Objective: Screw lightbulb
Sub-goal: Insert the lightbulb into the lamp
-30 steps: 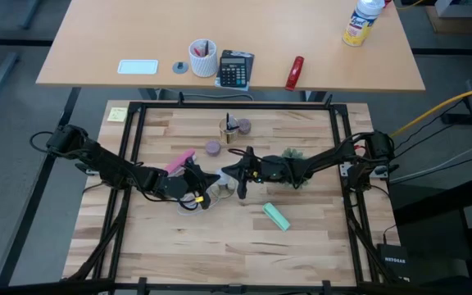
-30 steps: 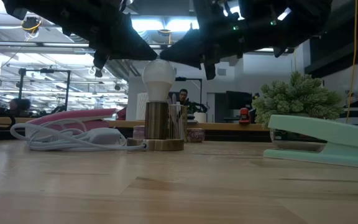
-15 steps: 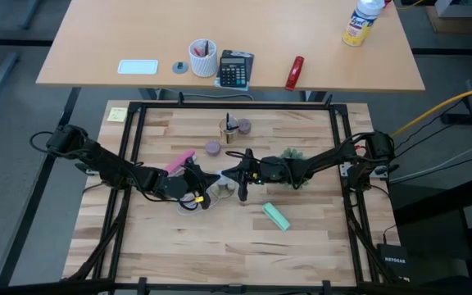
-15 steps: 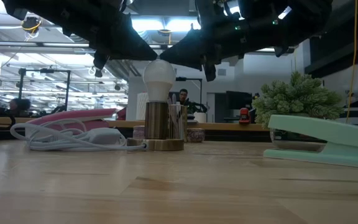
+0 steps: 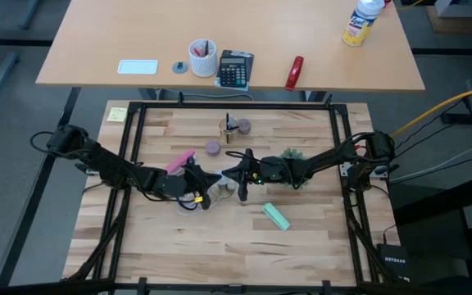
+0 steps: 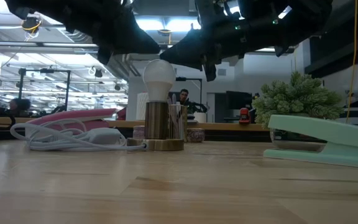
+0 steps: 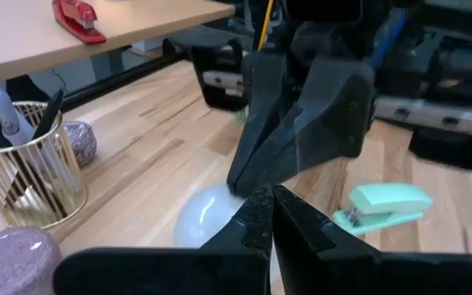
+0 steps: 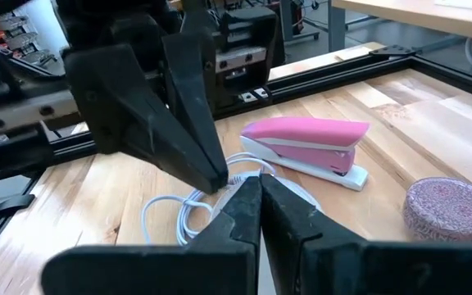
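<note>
A: Hardly anything is seen to have shifted since the earlier pictures: in the low view the left arm's dark mass is now drawn slightly higher and closer over the lightbulb (image 6: 159,79), while the bulb itself is found where it was.

B: Where is the bulb placed, taken from the near side outward?

A: It is seated upright in a brass-coloured socket (image 6: 165,122) on a round wooden base, with its long axis vertical. A white cord (image 6: 73,138) is coiled just beside it, a pink stapler (image 8: 306,141) lies beyond that, and a mint-green stapler (image 5: 276,216) is set well apart toward the front.

B: And the grippers?

A: The left gripper (image 7: 267,202) is clenched on nothing, tips just above the bulb's dome. The right gripper (image 8: 256,187) is likewise clenched and empty, facing it tip to tip from the other side. Both are judged about equally near; the bulb lies directly below the meeting tips.
</note>
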You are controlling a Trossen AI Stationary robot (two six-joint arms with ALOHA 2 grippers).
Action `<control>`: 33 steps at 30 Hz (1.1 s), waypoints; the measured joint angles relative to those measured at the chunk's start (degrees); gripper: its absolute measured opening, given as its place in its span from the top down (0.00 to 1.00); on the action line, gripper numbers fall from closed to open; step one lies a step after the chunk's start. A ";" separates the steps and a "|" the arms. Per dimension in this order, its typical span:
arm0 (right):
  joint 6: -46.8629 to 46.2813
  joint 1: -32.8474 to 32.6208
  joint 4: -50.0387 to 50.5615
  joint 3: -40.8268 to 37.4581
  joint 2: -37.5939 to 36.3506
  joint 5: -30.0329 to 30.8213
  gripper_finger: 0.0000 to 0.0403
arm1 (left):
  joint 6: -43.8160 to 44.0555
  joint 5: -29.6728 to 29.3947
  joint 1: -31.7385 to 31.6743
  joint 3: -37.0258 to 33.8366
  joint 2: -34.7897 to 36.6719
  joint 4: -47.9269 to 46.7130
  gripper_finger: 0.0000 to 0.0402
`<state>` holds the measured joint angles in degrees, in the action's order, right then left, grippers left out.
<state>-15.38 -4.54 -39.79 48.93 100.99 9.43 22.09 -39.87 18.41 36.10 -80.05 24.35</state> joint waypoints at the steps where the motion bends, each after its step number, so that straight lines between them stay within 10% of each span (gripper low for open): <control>1: 0.00 0.00 0.00 0.00 0.00 0.02 0.96 | -0.02 0.01 0.07 0.00 0.14 0.19 1.00; 33: 0.02 0.04 -0.03 -0.11 0.11 0.04 0.96 | 7.28 -0.32 0.96 0.13 0.90 -10.55 1.00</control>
<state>-15.35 -4.49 -39.82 48.82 101.10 9.47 29.37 -40.18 19.38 36.23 -79.15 13.80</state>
